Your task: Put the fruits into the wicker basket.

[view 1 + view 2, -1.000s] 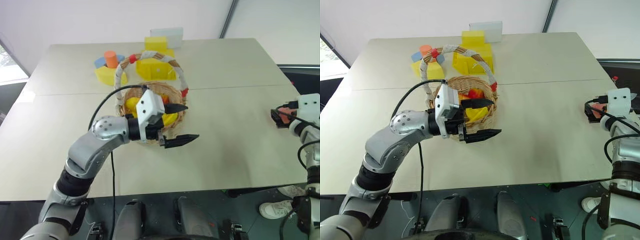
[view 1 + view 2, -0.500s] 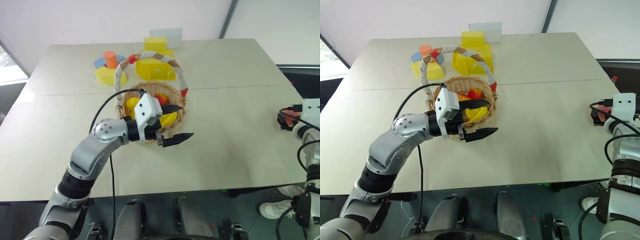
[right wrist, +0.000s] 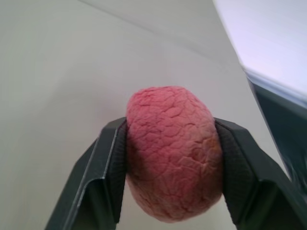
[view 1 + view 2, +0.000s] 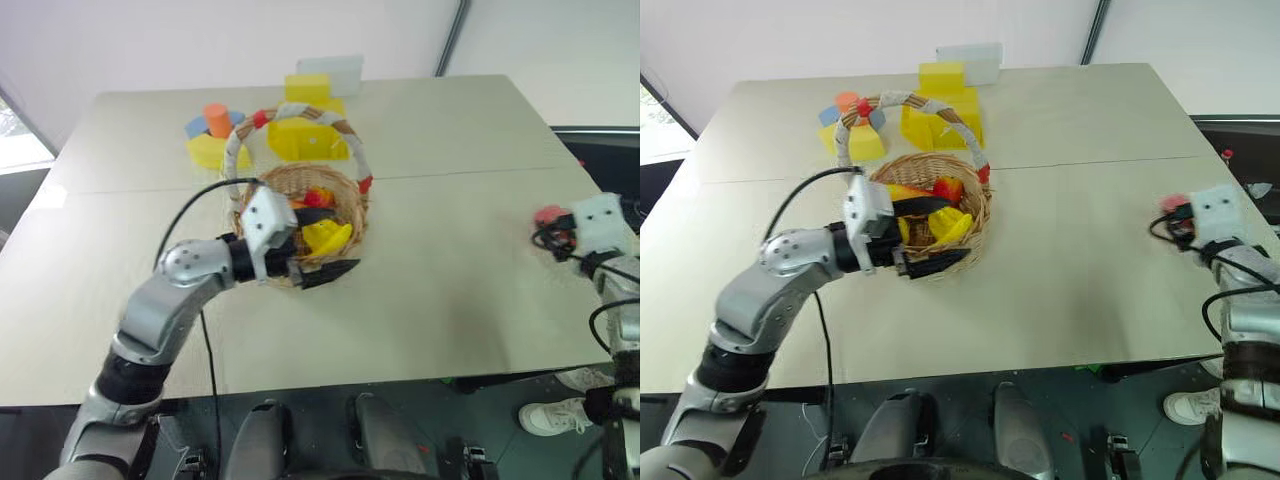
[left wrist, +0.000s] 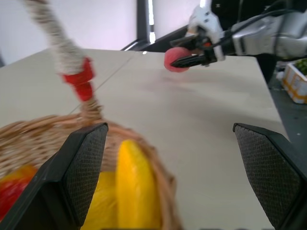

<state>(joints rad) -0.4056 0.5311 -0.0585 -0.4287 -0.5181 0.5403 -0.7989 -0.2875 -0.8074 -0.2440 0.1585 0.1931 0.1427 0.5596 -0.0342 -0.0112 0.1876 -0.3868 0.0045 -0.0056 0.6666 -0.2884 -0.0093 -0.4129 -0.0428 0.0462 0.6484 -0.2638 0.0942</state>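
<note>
Here, going left to right, the left hand (image 4: 325, 245) hangs with its fingers spread wide and empty against the near rim of the wicker basket (image 4: 352, 202), which sits mid-surface with a yellow banana (image 4: 330, 236) and red pieces (image 4: 320, 196) inside. Behind the basket stand yellow, orange and blue foam blocks (image 4: 212, 135) and a yellow box (image 4: 310, 130). Open pale surface (image 4: 450, 270) lies between. Near the right edge, the right hand (image 3: 169, 177) clamps the pink-red peach (image 3: 172, 151) between both fingers. No writing is readable.
</note>
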